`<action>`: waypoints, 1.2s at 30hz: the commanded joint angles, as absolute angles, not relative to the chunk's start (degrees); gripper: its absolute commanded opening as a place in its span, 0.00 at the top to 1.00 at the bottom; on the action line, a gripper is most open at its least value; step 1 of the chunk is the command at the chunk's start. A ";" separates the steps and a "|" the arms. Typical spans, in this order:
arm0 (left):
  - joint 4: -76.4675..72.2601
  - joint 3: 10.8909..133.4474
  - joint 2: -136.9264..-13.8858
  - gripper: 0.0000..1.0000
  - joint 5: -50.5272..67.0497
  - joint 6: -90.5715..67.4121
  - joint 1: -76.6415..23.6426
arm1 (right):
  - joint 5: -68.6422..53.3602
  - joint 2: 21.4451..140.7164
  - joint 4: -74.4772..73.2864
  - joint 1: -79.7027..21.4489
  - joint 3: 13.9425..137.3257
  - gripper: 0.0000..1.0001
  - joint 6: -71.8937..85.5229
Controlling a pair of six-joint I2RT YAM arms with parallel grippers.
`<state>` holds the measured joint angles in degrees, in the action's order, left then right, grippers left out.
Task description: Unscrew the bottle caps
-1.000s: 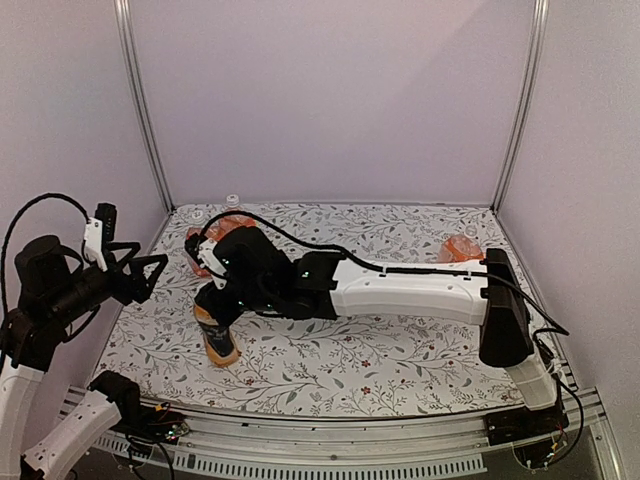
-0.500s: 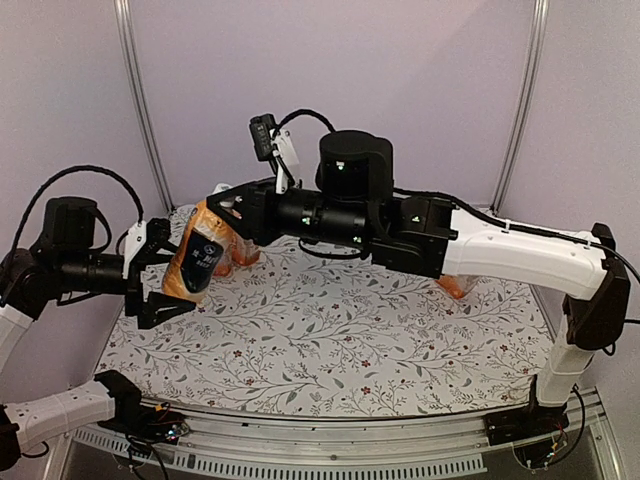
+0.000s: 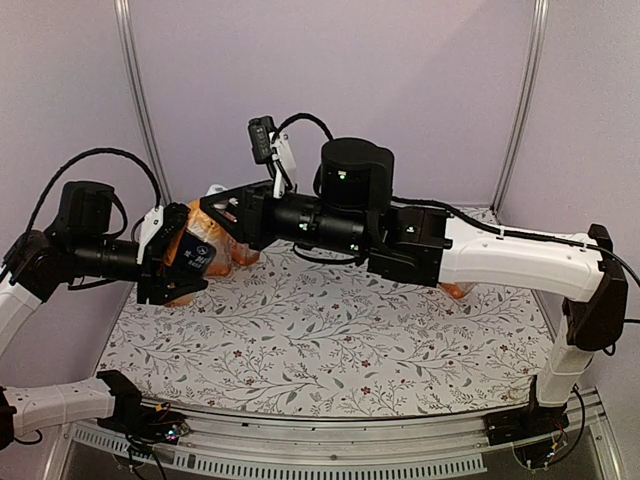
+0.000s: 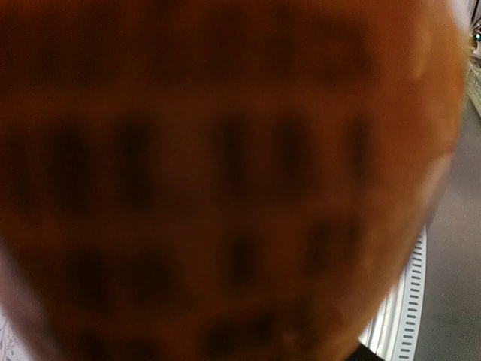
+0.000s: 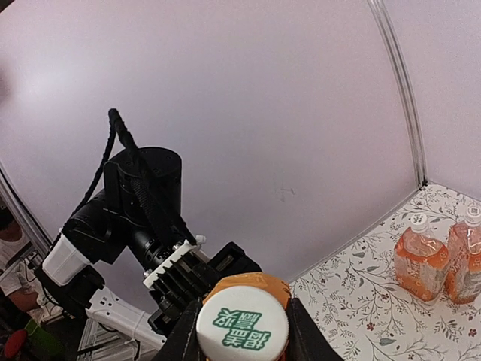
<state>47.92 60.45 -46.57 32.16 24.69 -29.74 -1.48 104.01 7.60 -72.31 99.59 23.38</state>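
Observation:
A clear bottle of orange drink hangs tilted in the air over the table's left side. Its white bottle cap, printed in green, sits between the fingers of my right gripper, which is shut on it. In the top view my right gripper reaches in from the right at the bottle's upper end. My left gripper comes from the left, its jaws closed round the bottle's lower body. The left wrist view is filled by a blurred orange bottle wall.
Two more capped orange bottles stand on the floral table near the back wall. Another orange bottle shows partly under my right arm at the right. Metal frame posts rise at the back corners.
My right arm lifted the bottle from the table up to the left. My left gripper swung in from the left edge and closed round the bottle's lower end.

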 commanded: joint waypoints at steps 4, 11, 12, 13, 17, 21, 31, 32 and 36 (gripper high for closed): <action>45.73 62.23 -45.82 0.53 29.45 23.71 -30.32 | -0.99 102.34 8.63 -72.56 95.69 0.57 25.85; 45.17 61.71 -44.84 0.57 17.03 35.08 -30.32 | 3.72 96.20 -0.94 -71.81 93.35 0.22 25.27; 44.93 61.62 -44.69 0.57 15.21 37.49 -30.32 | 4.22 95.70 -4.05 -71.70 93.77 0.21 25.02; 44.55 61.49 -44.53 0.57 13.48 40.20 -30.32 | 4.93 95.03 -6.45 -71.67 94.24 0.21 24.98; 41.68 59.87 -44.26 0.57 5.00 50.88 -30.54 | 6.77 94.14 -16.16 -71.34 97.22 0.19 27.65; 35.66 57.94 -43.50 0.58 -2.22 57.92 -31.29 | 3.95 96.39 -22.71 -70.41 101.50 0.20 31.58; 26.98 53.55 -41.57 0.57 -11.76 70.26 -37.84 | -5.09 104.89 -23.29 -69.71 111.56 0.29 34.28; 26.98 53.53 -41.57 0.57 -12.18 70.36 -38.65 | -5.47 105.64 -23.29 -69.62 112.21 0.31 34.28; 26.76 53.37 -41.79 0.57 -13.16 70.06 -39.87 | -6.57 106.67 -22.93 -69.25 112.12 0.44 34.68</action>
